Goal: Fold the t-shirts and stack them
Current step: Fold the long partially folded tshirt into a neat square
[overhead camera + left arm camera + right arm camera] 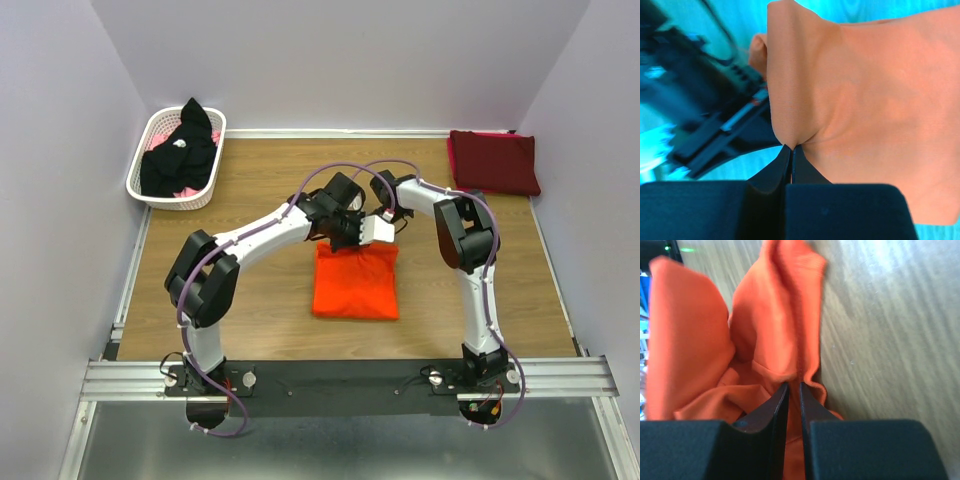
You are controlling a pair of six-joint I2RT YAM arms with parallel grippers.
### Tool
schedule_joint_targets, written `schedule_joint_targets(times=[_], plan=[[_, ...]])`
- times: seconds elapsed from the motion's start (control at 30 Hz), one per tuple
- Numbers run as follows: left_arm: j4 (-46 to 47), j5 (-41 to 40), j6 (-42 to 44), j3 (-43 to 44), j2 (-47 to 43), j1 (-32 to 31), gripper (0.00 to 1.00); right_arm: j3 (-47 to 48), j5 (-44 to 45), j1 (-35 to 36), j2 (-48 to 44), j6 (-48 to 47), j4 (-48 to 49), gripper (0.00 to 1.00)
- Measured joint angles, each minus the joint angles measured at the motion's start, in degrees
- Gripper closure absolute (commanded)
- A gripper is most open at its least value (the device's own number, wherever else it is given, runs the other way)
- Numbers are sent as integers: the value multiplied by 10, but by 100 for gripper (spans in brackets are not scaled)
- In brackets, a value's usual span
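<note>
A brown wooden counter is shut in by plain pale walls: a back wall, a left wall and a right wall. A thin white strip is laid along its far edge, and a silver metal rail is fixed along its near edge. Soft, even light is spread over the wood.

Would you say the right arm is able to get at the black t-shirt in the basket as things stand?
Probably not. The right gripper is closed on the far edge of the orange t-shirt, and the left arm stretches across between it and the black t-shirt in the white basket at the far left.
</note>
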Motion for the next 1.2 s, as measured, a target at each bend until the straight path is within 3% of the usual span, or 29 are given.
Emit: schedule_joint_targets(times=[0.47,0.83,1.03,1.07,1.2], plan=[[37,-28,7,-4,11,12,100,-9,-11,0,0,-9,-7,78],[120,-44,13,-81,10,11,100,31,34,0,0,-8,-16,66],[148,-51,19,-107,3,2,82,70,94,1,-4,-5,-12,47],[151,-52,19,-108,2,0,73,73,101,1,-6,-3,-12,46],[155,-55,21,-108,-9,-3,54,76,125,0,-17,1,-8,33]])
